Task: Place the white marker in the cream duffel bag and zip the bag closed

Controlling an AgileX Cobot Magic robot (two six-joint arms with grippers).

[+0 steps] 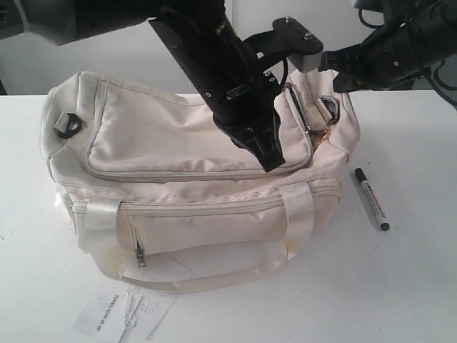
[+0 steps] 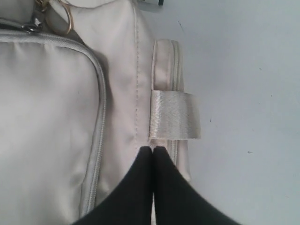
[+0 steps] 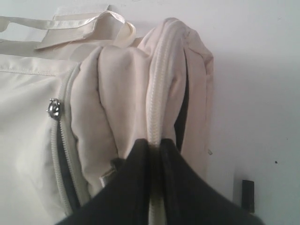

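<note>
The cream duffel bag (image 1: 178,136) lies across the middle of the table. The white marker (image 1: 370,198) lies on the table to the right of the bag, apart from both grippers. My left gripper (image 1: 275,166) reaches across onto the right part of the top flap. Its jaws are shut (image 2: 153,149), tips pressed together on the fabric beside a webbing handle loop (image 2: 174,115). My right gripper (image 1: 332,68) is shut on a raised fold of the bag's right end, pinching the zip band (image 3: 155,143). There the zip gapes beside the slider (image 3: 54,108), showing dark lining.
Printed white paper tags (image 1: 121,314) lie at the front of the table, below the bag. A zip pull with a gold ring (image 2: 63,21) sits at the flap's corner. The marker's black end (image 3: 247,194) shows close to the right gripper. White table surrounds the bag.
</note>
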